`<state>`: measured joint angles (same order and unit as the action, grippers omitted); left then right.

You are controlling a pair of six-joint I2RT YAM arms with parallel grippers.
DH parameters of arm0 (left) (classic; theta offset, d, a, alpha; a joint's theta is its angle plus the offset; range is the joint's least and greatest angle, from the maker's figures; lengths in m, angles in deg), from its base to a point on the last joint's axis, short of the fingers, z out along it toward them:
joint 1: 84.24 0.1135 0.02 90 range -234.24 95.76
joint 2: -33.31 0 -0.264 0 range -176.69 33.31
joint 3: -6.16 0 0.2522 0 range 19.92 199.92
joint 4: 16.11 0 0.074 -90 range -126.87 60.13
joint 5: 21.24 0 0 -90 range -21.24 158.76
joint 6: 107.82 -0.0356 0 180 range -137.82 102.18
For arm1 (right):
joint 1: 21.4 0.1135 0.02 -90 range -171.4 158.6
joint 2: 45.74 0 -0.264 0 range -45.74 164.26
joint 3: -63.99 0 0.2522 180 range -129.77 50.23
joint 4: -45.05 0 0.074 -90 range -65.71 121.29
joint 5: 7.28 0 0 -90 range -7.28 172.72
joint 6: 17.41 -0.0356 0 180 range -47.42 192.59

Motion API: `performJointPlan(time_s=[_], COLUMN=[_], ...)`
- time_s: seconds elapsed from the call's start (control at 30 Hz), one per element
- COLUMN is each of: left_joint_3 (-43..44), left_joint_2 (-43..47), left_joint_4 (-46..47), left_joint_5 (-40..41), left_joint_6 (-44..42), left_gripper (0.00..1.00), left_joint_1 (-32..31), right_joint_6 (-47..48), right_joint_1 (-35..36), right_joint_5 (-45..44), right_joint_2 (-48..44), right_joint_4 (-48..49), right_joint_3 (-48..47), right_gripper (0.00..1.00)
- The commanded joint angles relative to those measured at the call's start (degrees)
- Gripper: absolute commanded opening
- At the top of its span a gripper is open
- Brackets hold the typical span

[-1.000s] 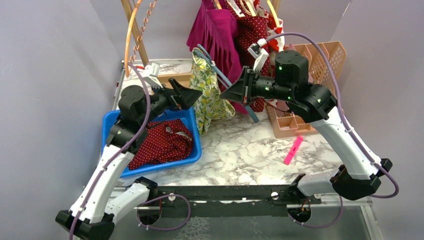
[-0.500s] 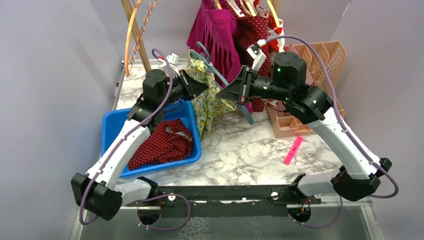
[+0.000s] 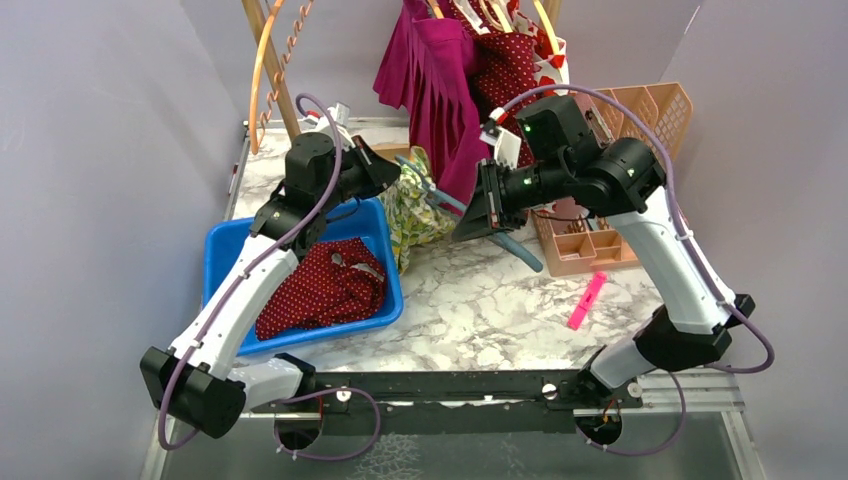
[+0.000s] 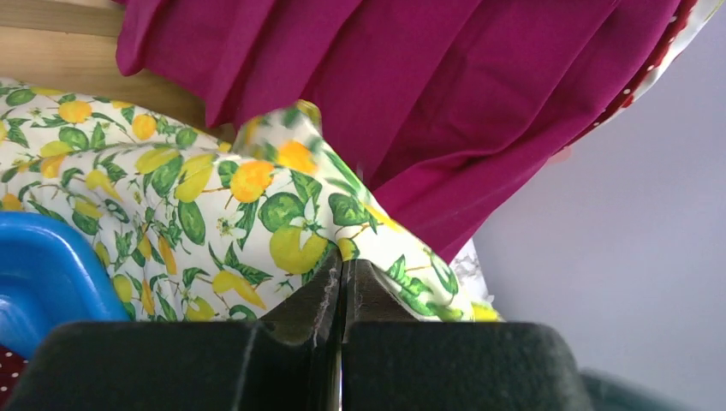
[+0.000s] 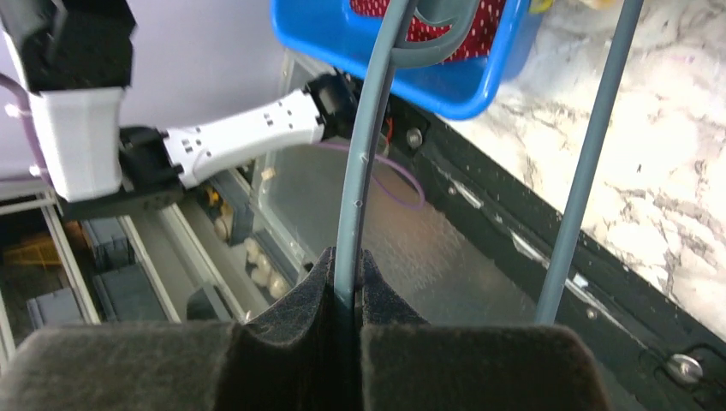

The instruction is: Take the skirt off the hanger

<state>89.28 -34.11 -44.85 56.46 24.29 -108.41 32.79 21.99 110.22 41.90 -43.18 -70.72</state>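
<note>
The lemon-print skirt [image 3: 415,205] hangs bunched on a grey-blue hanger [image 3: 520,252] beside the blue bin. My left gripper [image 3: 397,172] is at the skirt's upper left edge. In the left wrist view its tips [image 4: 342,264] are shut on a fold of the skirt [image 4: 171,188]. My right gripper [image 3: 463,226] holds the hanger from the right. The right wrist view shows that gripper [image 5: 347,257] shut on one thin bar of the hanger [image 5: 368,128], with a second bar [image 5: 591,154] free to the right.
A blue bin [image 3: 225,250] holding a red dotted garment [image 3: 330,285] sits at left. A magenta skirt [image 3: 440,80] and other clothes hang on the wooden rack behind. An orange basket [image 3: 640,120] stands at right, and a pink marker [image 3: 587,300] lies on the marble.
My left gripper reached the skirt and closed on its fabric. The right arm tipped the hanger downward and forward, and the skirt sank lower toward the bin.
</note>
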Motion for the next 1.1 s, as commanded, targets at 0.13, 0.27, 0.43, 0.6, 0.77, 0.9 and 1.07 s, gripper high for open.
performJointPlan(time_s=[0.13,0.27,0.43,0.6,0.77,0.9,1.07], left_joint_3=[0.3,1.9,3.7,5.0,3.9,1.0,-4.9], left_joint_2=[0.9,1.3,2.1,3.6,4.5,4.9,9.7], left_joint_4=[-2.4,-4.1,-5.1,-5.9,-0.4,1.0,-0.4], left_joint_5=[6.3,7.0,6.9,12.3,5.9,-1.3,1.2], left_joint_6=[-3.9,-7.1,-11.1,-14.7,-17.8,-15.1,-10.4], left_gripper=[0.0,0.0,0.0,0.0,0.0,0.05,0.64], left_joint_1=[0.1,0.1,0.1,0.1,0.1,0.0,0.0], right_joint_6=[2.7,0.5,-2.1,0.0,7.8,8.3,2.1], right_joint_1=[0.2,0.2,0.2,0.2,0.2,0.2,0.2], right_joint_5=[1.0,-0.3,0.8,-6.7,-18.0,-16.9,-11.7], right_joint_2=[-7.1,-9.2,-12.1,-15.7,-21.4,-24.2,-20.8], right_joint_4=[-4.2,-6.2,-6.3,-6.3,-0.7,8.7,17.2], right_joint_3=[0.7,3.4,7.3,9.8,18.0,23.2,21.6], right_gripper=[0.01,0.01,0.01,0.01,0.01,0.01,0.01])
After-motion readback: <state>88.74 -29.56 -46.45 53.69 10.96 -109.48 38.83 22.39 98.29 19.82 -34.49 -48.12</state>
